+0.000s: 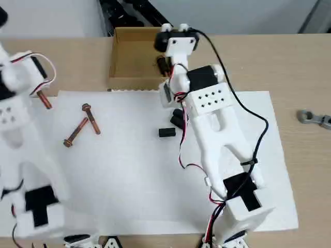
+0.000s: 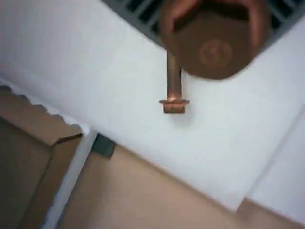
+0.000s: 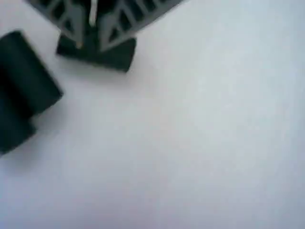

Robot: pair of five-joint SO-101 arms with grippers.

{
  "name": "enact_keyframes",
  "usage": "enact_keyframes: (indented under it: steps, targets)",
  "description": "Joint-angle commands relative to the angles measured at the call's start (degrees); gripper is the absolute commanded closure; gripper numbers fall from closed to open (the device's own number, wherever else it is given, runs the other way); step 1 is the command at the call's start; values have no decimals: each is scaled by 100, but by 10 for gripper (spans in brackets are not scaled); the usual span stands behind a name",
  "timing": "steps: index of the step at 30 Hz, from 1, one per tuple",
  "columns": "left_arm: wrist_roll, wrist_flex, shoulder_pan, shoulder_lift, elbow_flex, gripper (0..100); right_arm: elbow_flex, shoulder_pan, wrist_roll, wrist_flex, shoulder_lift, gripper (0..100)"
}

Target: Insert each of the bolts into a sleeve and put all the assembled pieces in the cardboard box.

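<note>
Left jaws clamp bolt [image 2: 174, 86] — long axis outward, head near end | right jaws over sleeve [image 3: 116, 55] — grip unclear.

Robotics lab bench: light wood table [image 1: 289, 62], white sheet [image 1: 129, 175] centre, wrench [image 1: 313, 118] at 3 o'clock, cardboard box [image 1: 135, 57] at 12 o'clock.

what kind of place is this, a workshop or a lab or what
Probably a robotics lab bench set up for practice: two white robot arms at a wooden table, copper bolts and black sleeves laid on a white sheet, a cardboard box behind.
</note>
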Motion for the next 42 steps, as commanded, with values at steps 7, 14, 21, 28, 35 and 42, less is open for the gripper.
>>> enact_keyframes:
  steps: [7, 14, 21, 28, 35, 42]
  targets:
    - [-519, 26, 0, -1688, 620, 995, 44, -198, 1248, 787, 426, 995]
    - [-695, 18, -26, -2259, 1279, 995, 44, -207, 3912, 716, 488, 994]
    - [-695, 18, -35, -2796, 1288, 995, 44, -365, 4651, 716, 532, 937]
    - [-703, 18, -35, -3807, 1288, 995, 44, -391, 4659, 725, 971, 815]
    - [-1020, 18, -35, -4475, 1420, 995, 35, -462, 4958, 716, 1235, 857]
    - [-993, 18, -35, -4554, 1789, 995, 35, -541, 5389, 453, 1464, 857]
